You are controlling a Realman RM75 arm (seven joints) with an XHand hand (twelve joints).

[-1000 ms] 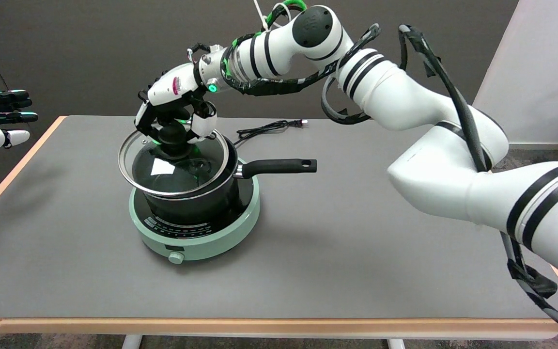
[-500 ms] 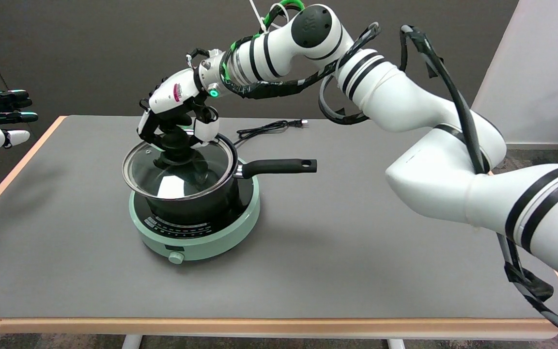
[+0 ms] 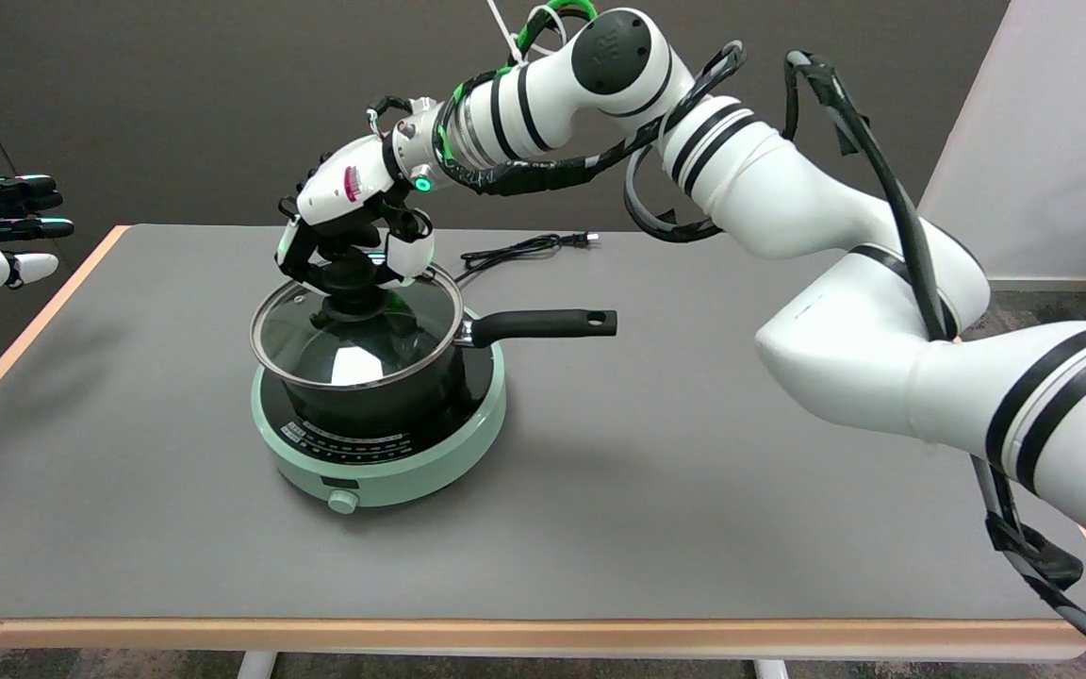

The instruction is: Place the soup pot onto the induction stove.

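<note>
Left of centre, the robot hand [image 3: 354, 247] is clamping the knob [image 3: 353, 288] of a smooth, breakable-looking glass lid [image 3: 354, 341], seating on the rigid, likely heavy pot [image 3: 392, 396] on the stove [image 3: 430, 453].

Right hand [image 3: 354, 236] gripping the lid knob [image 3: 352, 288], glass lid [image 3: 354, 344] on soup pot [image 3: 383, 396], pot on green induction stove [image 3: 383, 462], grey tabletop [image 3: 694, 471]

the arm [image 3: 845, 255] was white with paired black bands, black cables along it, green wrapping at the wrist; the hand [image 3: 354, 231] was black-and-white, with a green light.
</note>
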